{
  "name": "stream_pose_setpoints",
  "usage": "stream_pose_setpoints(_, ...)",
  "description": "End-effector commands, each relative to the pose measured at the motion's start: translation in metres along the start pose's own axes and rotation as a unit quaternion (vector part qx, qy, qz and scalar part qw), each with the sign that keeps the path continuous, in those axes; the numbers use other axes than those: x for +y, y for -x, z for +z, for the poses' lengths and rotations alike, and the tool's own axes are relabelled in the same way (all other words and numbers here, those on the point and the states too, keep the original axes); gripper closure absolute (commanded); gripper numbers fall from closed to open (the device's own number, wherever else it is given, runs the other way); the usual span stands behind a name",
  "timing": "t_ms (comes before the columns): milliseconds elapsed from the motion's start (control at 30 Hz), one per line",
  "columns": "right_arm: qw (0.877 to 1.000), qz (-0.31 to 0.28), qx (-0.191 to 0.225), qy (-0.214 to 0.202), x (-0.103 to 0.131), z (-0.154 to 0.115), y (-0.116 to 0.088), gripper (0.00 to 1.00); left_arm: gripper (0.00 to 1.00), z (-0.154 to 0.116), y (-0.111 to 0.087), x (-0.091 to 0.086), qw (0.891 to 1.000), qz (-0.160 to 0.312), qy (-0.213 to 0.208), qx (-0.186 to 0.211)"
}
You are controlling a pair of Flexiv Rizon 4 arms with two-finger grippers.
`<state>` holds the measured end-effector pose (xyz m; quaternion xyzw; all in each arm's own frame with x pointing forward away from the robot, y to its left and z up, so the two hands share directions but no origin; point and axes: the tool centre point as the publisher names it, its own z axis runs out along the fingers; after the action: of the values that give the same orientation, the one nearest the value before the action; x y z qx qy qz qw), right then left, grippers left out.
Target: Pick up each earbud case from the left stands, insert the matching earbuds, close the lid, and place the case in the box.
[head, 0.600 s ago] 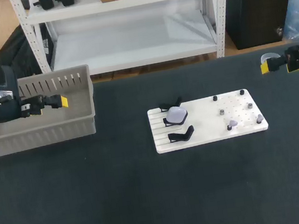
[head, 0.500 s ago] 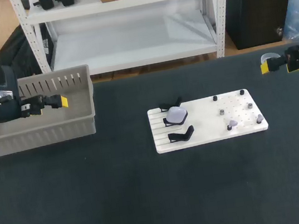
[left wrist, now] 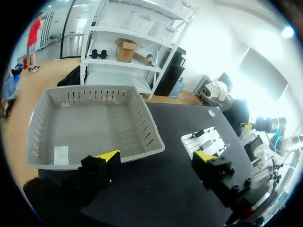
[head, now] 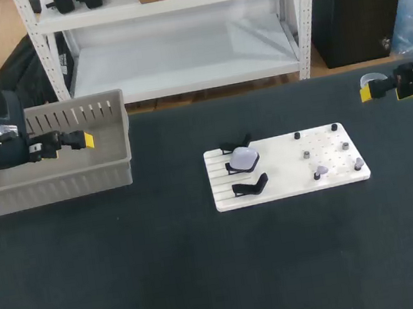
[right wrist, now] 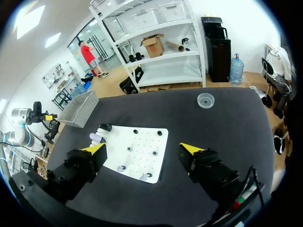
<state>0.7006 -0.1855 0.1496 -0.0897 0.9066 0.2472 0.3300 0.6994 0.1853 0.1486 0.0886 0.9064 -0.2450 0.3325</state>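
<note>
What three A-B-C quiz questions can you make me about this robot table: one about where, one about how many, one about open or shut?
1. Where is the grey basket?
A) left of the white board
B) on top of it
C) right of it

2. How many black stands hold an earbud case?
A) none
B) one
C) three

3. The left gripper is:
A) open
B) shut on the case
C) shut on the basket

Answers:
1 A: the basket sits at the table's left, apart from the board.
2 B: only the middle stand carries a case.
3 A: its yellow tips stand wide apart, nothing between.
</note>
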Motion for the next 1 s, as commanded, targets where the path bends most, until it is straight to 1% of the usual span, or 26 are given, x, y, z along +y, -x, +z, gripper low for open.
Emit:
stream_pose_setpoints(33,1.000,0.000,0.001,0.001,-0.001,0.000,0.000,0.00,0.00,-0.001,0.002,-0.004,0.999,0.026,-0.019,-0.001)
stream_pose_setpoints(67,1.000,0.000,0.001,0.001,-0.001,0.000,0.000,0.00,0.00,-0.005,0.002,-0.008,0.997,0.066,-0.046,-0.022)
stream_pose_setpoints(100,1.000,0.000,0.001,0.001,-0.001,0.000,0.000,0.00,0.00,-0.007,0.001,-0.011,0.992,0.107,-0.065,-0.028)
stream_pose_setpoints(133,1.000,0.000,0.001,0.001,-0.001,0.000,0.000,0.00,0.00,-0.012,-0.002,-0.017,0.980,0.171,-0.078,-0.056)
stream_pose_setpoints(167,1.000,0.000,0.001,0.001,-0.001,0.000,0.000,0.00,0.00,-0.018,-0.005,-0.022,0.963,0.233,-0.115,-0.076)
stream_pose_setpoints(200,1.000,0.000,0.001,0.001,-0.001,0.000,0.000,0.00,0.00,-0.022,-0.007,-0.025,0.944,0.282,-0.143,-0.091)
stream_pose_setpoints(233,1.000,0.000,0.001,0.001,-0.001,0.000,0.000,0.00,0.00,-0.025,-0.008,-0.028,0.933,0.313,-0.155,-0.092)
stream_pose_setpoints(267,1.000,0.000,0.001,0.001,-0.001,0.000,0.000,0.00,0.00,-0.027,-0.010,-0.033,0.914,0.361,-0.168,-0.078)
stream_pose_setpoints(300,1.000,0.000,0.001,0.001,-0.001,0.000,0.000,0.00,0.00,-0.031,-0.014,-0.040,0.889,0.410,-0.195,-0.048)
stream_pose_setpoints(833,1.000,0.000,0.001,0.001,-0.001,0.000,0.000,0.00,0.00,-0.031,-0.014,-0.040,0.889,0.410,-0.195,-0.048)
stream_pose_setpoints(867,1.000,0.000,0.001,0.001,-0.001,0.000,0.000,0.00,0.00,-0.028,-0.016,-0.042,0.880,0.424,-0.210,-0.048)
stream_pose_setpoints(900,1.000,0.000,0.001,0.001,-0.001,0.000,0.000,0.00,0.00,-0.023,-0.017,-0.046,0.875,0.430,-0.218,-0.046)
stream_pose_setpoints(933,1.000,0.000,0.001,0.001,-0.001,0.000,0.000,0.00,0.00,-0.018,-0.017,-0.048,0.877,0.428,-0.213,-0.045)
stream_pose_setpoints(1000,1.000,0.000,0.001,0.001,-0.001,0.000,0.000,0.00,0.00,-0.007,-0.016,-0.056,0.873,0.432,-0.222,-0.039)
